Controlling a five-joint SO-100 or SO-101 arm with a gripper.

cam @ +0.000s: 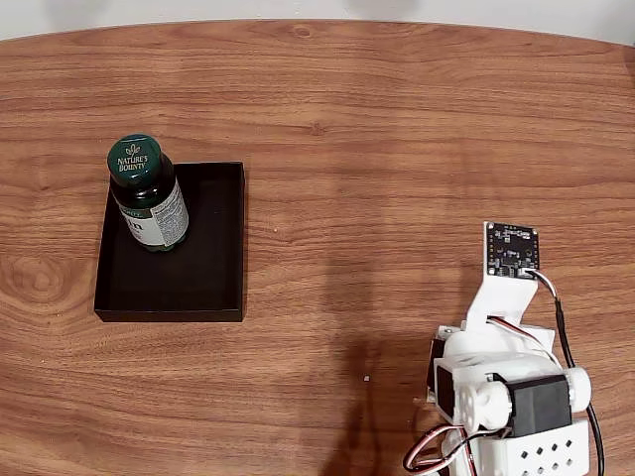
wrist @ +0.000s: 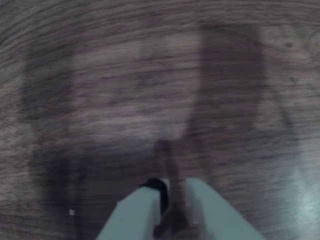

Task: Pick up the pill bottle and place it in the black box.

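Item: 1 pill bottle (cam: pixel 148 194), dark green glass, green cap, white-and-green label; we find it standing upright inside the black box (cam: pixel 213 268), in that tray's upper left part as the fixed view shows it, its long axis vertical and slightly foreshortened by the camera. Item: 1 black box, shallow, lidless, on the wooden table (cam: pixel 397 139), left of centre in the fixed view. Item: 1 arm, folded at the lower right of the fixed view, well apart from the box, with bare tabletop between. Item: 1 gripper (wrist: pixel 172 205), seen in the wrist view with its 2 pale fingers nearly together and nothing between them, pointed at blurred wood grain. We judge the placement done; from the arm, the bottle lies far to the left and somewhat up in the fixed view.
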